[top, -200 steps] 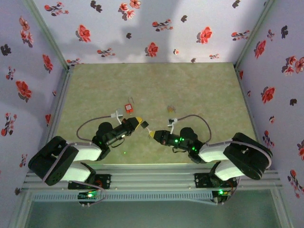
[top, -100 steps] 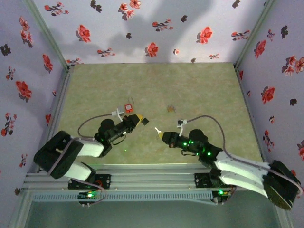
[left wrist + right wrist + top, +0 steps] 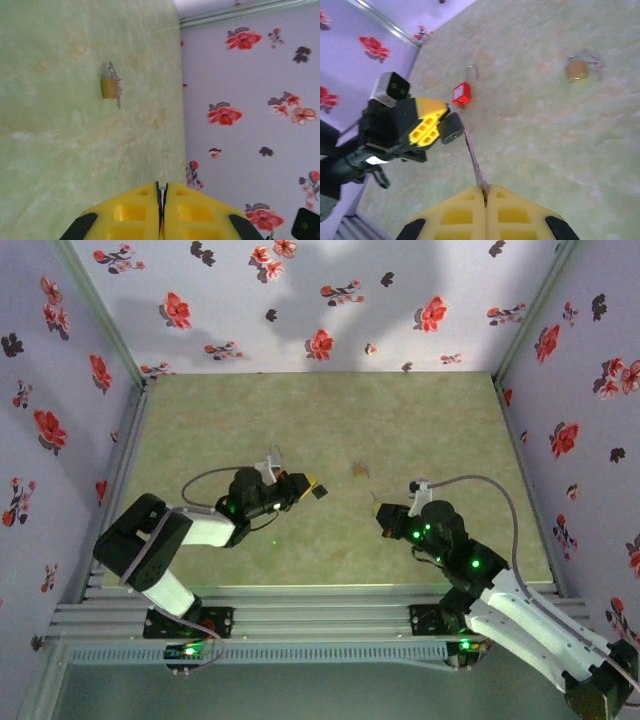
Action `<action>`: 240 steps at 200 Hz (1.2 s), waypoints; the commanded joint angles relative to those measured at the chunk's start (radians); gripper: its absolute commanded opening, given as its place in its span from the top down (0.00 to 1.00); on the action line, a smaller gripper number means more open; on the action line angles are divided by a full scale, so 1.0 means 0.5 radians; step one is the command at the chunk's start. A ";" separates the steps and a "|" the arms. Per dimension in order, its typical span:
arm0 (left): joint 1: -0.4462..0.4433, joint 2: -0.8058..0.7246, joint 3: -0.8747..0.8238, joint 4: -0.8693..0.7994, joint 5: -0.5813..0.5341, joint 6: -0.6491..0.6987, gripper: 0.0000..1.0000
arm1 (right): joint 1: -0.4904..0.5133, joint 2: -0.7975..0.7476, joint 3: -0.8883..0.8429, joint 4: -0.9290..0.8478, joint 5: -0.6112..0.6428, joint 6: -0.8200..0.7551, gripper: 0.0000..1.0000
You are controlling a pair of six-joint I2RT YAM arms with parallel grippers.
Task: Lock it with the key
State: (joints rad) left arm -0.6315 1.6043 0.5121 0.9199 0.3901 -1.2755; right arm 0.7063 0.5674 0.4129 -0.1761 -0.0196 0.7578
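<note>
1. Left gripper [image 3: 310, 485]: low over the green tabletop [image 3: 330, 410], left of centre, pointing right. The jaws are nearly closed. In its wrist view a narrow gap with a thin thing in it shows between the yellow fingers [image 3: 132, 215].
2. A small black piece [image 3: 321, 491] sits right at the tip of the left jaws. I cannot tell what it is, or whether it is gripped.
3. Right gripper [image 3: 485, 192]: right of centre, pointing left toward the left gripper, with the two tips apart in the top view. The jaws are closed on the key [image 3: 473, 157], pinching it at one end. Its silver blade sticks out ahead, toward the black piece.
4. Red padlock [image 3: 461, 94]: lies flat on the tabletop just beyond the left gripper, on its far side, with the shackle pointing away from the arms. I cannot tell whether the shackle is latched.
5. Brass padlock [image 3: 360, 470]: lies flat near the centre of the tabletop, on the far side of the gap between the grippers and apart from both. A small bunch of keys [image 3: 593, 61] lies at its shackle end, seemingly touching it.
</note>
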 commanded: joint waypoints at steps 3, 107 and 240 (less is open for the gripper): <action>-0.015 0.027 0.179 -0.465 0.043 0.197 1.00 | -0.101 0.006 0.106 -0.179 -0.057 -0.108 1.00; -0.134 0.484 0.865 -1.275 0.058 0.480 1.00 | -0.307 0.114 0.234 -0.288 -0.239 -0.244 1.00; -0.182 0.876 1.445 -1.692 0.050 0.634 1.00 | -0.349 0.024 0.082 -0.254 -0.330 -0.204 1.00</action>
State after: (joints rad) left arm -0.7151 2.0182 1.1847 0.1181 0.4042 -0.9920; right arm 0.5404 0.5892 0.4759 -0.3195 -0.1631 0.6537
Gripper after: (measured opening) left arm 0.085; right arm 0.051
